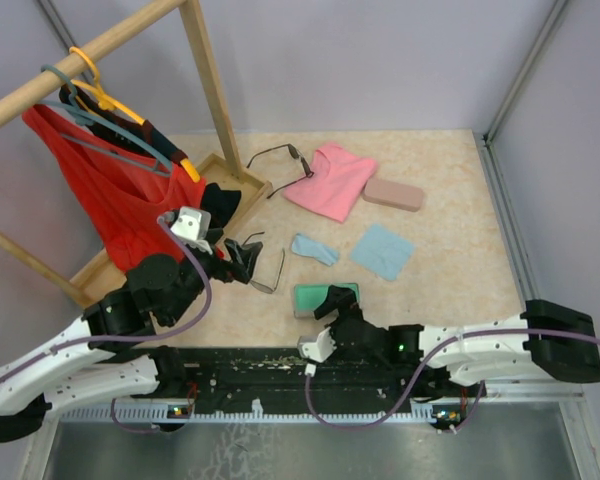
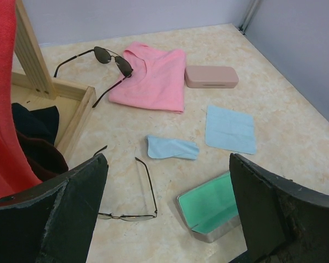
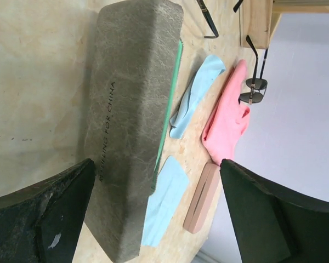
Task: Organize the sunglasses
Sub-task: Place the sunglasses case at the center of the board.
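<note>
One pair of glasses (image 1: 266, 268) lies unfolded on the table, just in front of my left gripper (image 1: 242, 254). In the left wrist view this pair (image 2: 146, 189) sits between and beyond the wide-open fingers (image 2: 71, 208), untouched. A pair of sunglasses (image 1: 280, 155) rests at the back, one arm on the pink cloth (image 1: 330, 180); it also shows in the wrist views (image 2: 107, 56) (image 3: 255, 90). My right gripper (image 1: 332, 303) hovers open over the grey case (image 1: 325, 298), whose green lining shows (image 2: 211, 205). The case's grey back (image 3: 131, 120) fills the space ahead of the right gripper (image 3: 156, 164).
A closed pink case (image 1: 393, 193) lies at the back right. Two light-blue cloths (image 1: 313, 248) (image 1: 383, 250) sit mid-table. At the left, a wooden rack (image 1: 205, 70) holds hangers and a red garment (image 1: 110, 190), with dark clothing in its base tray (image 1: 235, 170).
</note>
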